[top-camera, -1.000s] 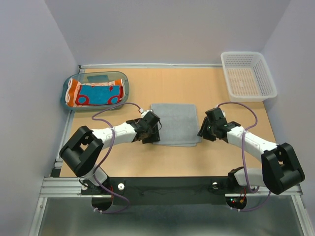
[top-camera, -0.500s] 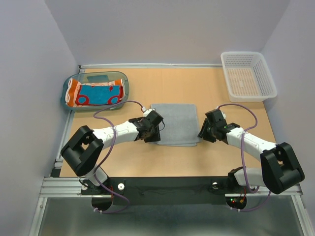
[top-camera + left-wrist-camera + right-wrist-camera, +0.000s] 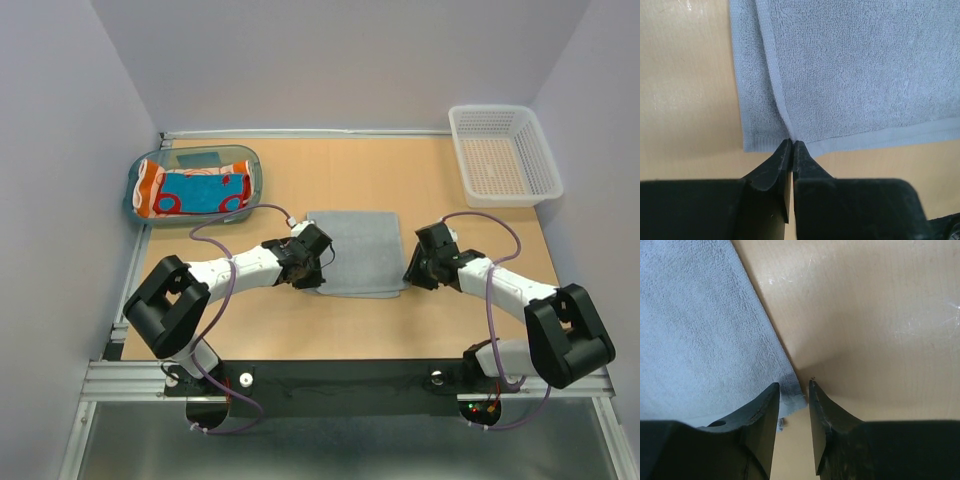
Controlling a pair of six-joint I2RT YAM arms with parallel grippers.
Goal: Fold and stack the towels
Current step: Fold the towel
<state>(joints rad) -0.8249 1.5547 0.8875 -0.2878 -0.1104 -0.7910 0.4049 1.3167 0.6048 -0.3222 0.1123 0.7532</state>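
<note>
A grey-blue towel lies folded flat at the table's middle. My left gripper is at its near left corner. In the left wrist view the gripper is shut, with the upper layer's hemmed corner running into its tips. My right gripper is at the near right corner. In the right wrist view the gripper is slightly open, with the towel's corner between its fingers. Orange, red and teal towels lie in the teal tray at the back left.
A white mesh basket stands at the back right corner. Bare tan tabletop lies behind the towel, between tray and basket. Walls close the table on three sides.
My left gripper has closed on the towel's near left corner. My right gripper has edged a little nearer. The towel has not visibly moved.
</note>
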